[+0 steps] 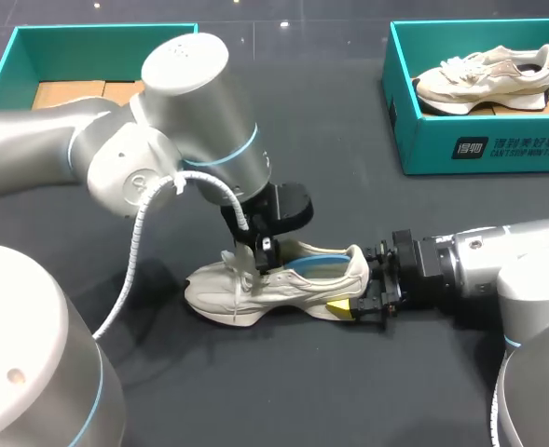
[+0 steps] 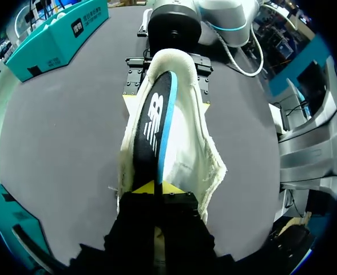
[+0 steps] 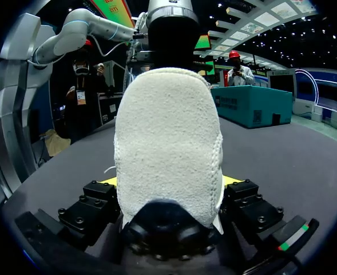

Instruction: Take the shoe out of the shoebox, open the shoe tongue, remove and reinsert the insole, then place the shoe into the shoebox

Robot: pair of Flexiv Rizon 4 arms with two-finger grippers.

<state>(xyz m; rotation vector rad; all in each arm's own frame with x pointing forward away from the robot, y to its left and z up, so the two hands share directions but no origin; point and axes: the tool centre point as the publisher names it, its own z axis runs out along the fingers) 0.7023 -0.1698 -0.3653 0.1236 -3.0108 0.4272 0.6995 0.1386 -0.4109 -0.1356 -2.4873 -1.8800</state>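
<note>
A cream sneaker (image 1: pixel 274 287) lies on the dark table, toe to the left. Its black insole with a blue edge (image 2: pixel 154 123) stands on edge inside the shoe's opening. My left gripper (image 2: pixel 157 188) is shut on the insole's front end, both yellow tips pinched together over it; in the head view this gripper (image 1: pixel 258 264) sits above the laces. My right gripper (image 3: pixel 168 183) holds the sneaker's heel (image 3: pixel 168 149) from both sides, fingers wide apart, low on the table behind the shoe (image 1: pixel 349 303).
A teal shoebox (image 1: pixel 479 140) at the back right holds a second cream sneaker (image 1: pixel 484 79). Another teal box (image 1: pixel 4 65) stands at the back left with brown cardboard inside.
</note>
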